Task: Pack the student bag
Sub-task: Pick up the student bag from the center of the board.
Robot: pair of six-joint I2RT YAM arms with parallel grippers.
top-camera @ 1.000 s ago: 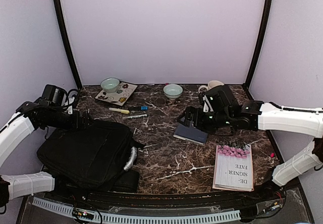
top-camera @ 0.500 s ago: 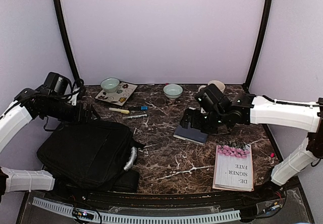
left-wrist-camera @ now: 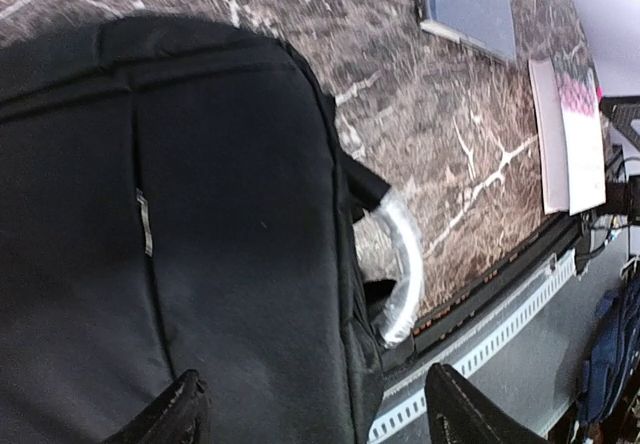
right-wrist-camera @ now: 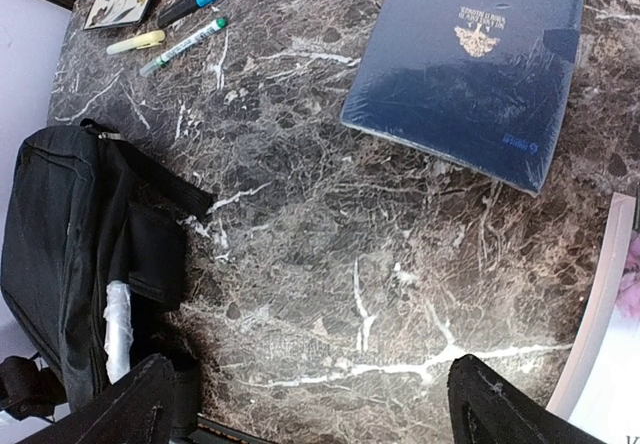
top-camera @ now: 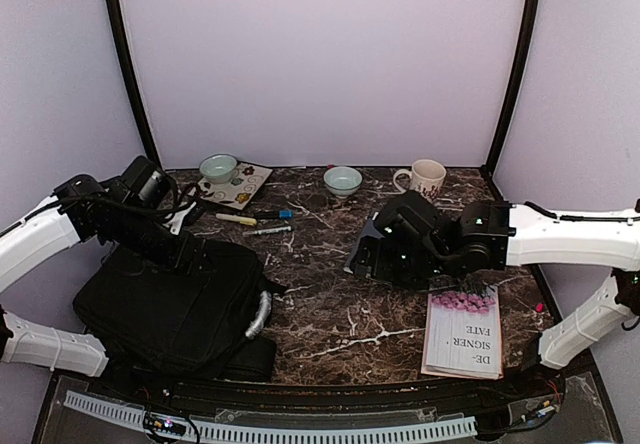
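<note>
The student bag (top-camera: 165, 304) is a large black backpack lying flat at the near left, with its grey-silver handle (top-camera: 263, 314) on its right side. My left gripper (top-camera: 200, 257) hovers over the bag's far edge. In the left wrist view the bag (left-wrist-camera: 200, 224) fills about the left half of the frame and the gripper (left-wrist-camera: 320, 424) is open, holding nothing. My right gripper (top-camera: 362, 262) hangs open over the table's middle, above a dark blue notebook (right-wrist-camera: 470, 74) that the arm mostly hides from above. The right wrist view shows only bare marble between the right gripper's (right-wrist-camera: 320, 409) fingers.
Three pens (top-camera: 262, 222) lie behind the bag. A patterned tray (top-camera: 235, 189) with a bowl (top-camera: 218, 168), a second bowl (top-camera: 343, 179) and a mug (top-camera: 427, 176) stand along the back. A white book (top-camera: 463, 332) lies near right.
The left arm has swung right and nearer, bringing its gripper over the bag's far edge. The right gripper has shifted nearer, covering the notebook and uncovering the mug.
</note>
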